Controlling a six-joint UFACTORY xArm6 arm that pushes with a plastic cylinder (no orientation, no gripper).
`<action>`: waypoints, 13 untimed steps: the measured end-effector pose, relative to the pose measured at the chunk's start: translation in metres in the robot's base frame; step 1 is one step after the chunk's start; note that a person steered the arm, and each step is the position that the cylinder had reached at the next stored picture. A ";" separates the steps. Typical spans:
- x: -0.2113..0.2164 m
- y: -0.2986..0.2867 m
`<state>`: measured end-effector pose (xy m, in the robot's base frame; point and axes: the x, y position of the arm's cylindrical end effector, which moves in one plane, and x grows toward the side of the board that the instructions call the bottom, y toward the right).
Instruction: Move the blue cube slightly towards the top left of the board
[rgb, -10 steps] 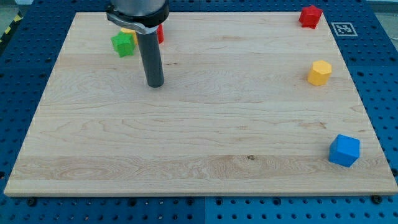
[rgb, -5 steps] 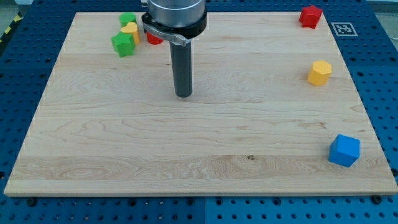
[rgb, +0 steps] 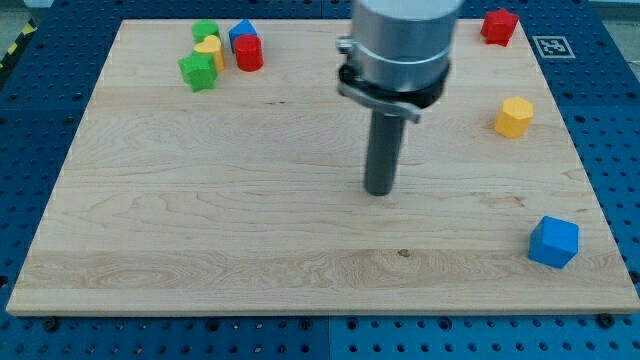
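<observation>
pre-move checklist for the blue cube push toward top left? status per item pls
1. Blue cube located, near the board's bottom right corner: ok.
2. My tip behind the cube for the push: not ok; it sits mid-board, up-left of it.
3. Path round to the cube's lower right free of blocks: ok.
4. Room beyond the cube before the board edge: ok.
5. Push lane toward top left free; yellow block stands off to the side: ok.

The table (rgb: 200, 230) is pale wood grain, ringed by blue perforated board (rgb: 610, 130). Blocks: blue cube (rgb: 554, 242), yellow hexagonal block (rgb: 514, 117), red block (rgb: 499, 26), green star (rgb: 198, 71), red cylinder (rgb: 248, 53). A black-and-white tag (rgb: 552, 46) sits at two o'clock.
</observation>
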<state>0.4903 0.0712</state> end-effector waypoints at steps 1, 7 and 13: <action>-0.003 0.002; -0.009 0.102; 0.046 0.226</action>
<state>0.5366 0.2972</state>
